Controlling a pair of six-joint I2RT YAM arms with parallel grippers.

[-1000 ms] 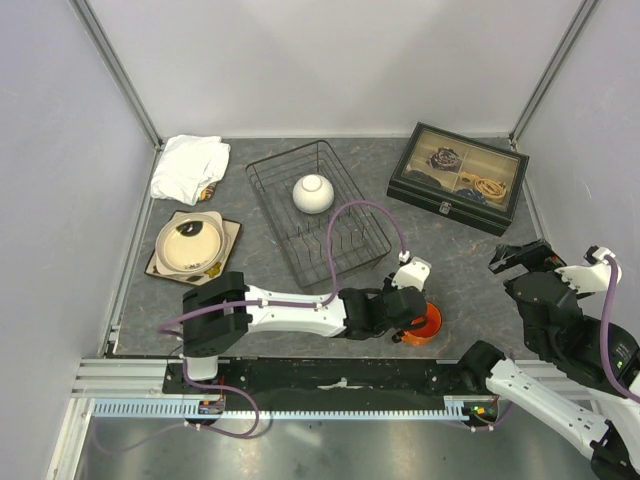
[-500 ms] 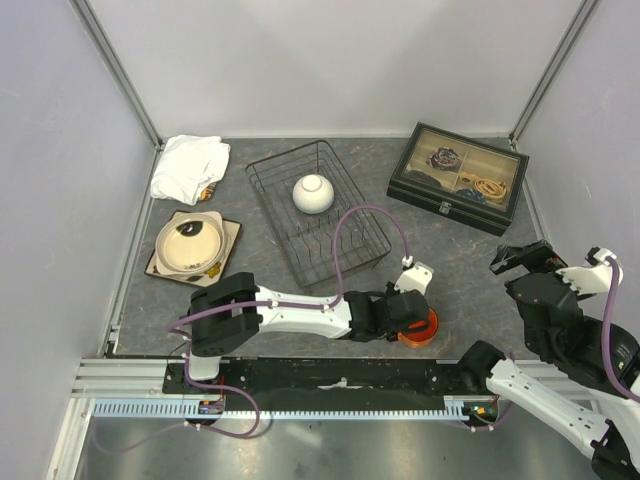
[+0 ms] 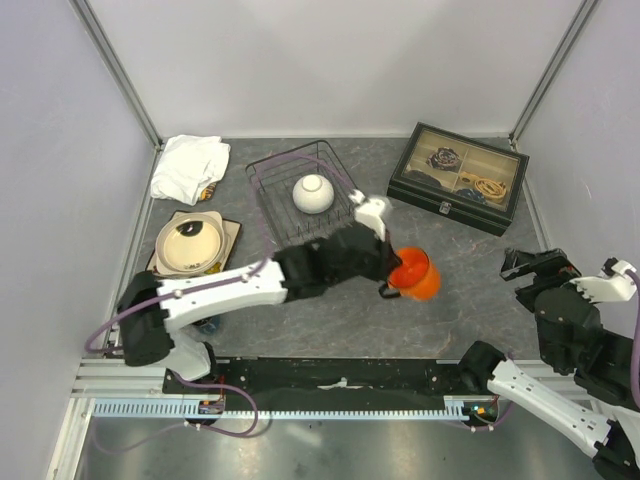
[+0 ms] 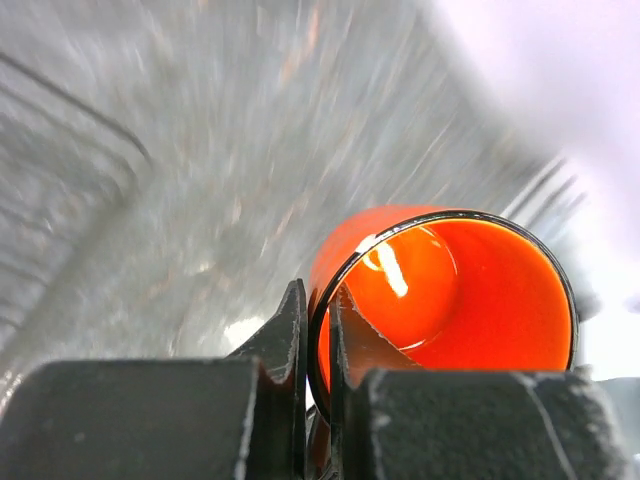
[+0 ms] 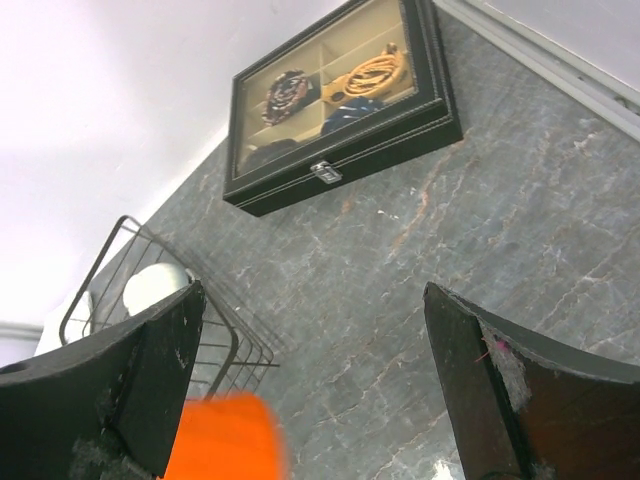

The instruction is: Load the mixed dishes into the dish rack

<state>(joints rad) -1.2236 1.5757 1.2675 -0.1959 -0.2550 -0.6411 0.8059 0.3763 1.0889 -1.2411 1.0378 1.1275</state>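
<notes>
Up off the tabletop (image 3: 300,320) since a second ago, the orange mug (image 3: 415,273) now hangs in the air just right of the dish rack's (image 3: 268,215) near corner, and the left arm has swung out from the front edge to carry it. Far left, the cream plate (image 3: 188,245) sits stacked on the square tan plate (image 3: 232,232), both waiting outside the rack. The white bowl (image 3: 313,193) is already inside, toward the back. The left claw (image 4: 315,330) is pinched nearly shut on the mug's rim, one finger inside and one outside. That is a thin hold, so I'd want a steady, unhurried carry leftward over the wire edge. It should aim for the open floor beside the bowl, clear of the upright prongs, and let go only once the base rests. Off to the right, the right claw (image 5: 312,295) gapes wide, holding nothing.
</notes>
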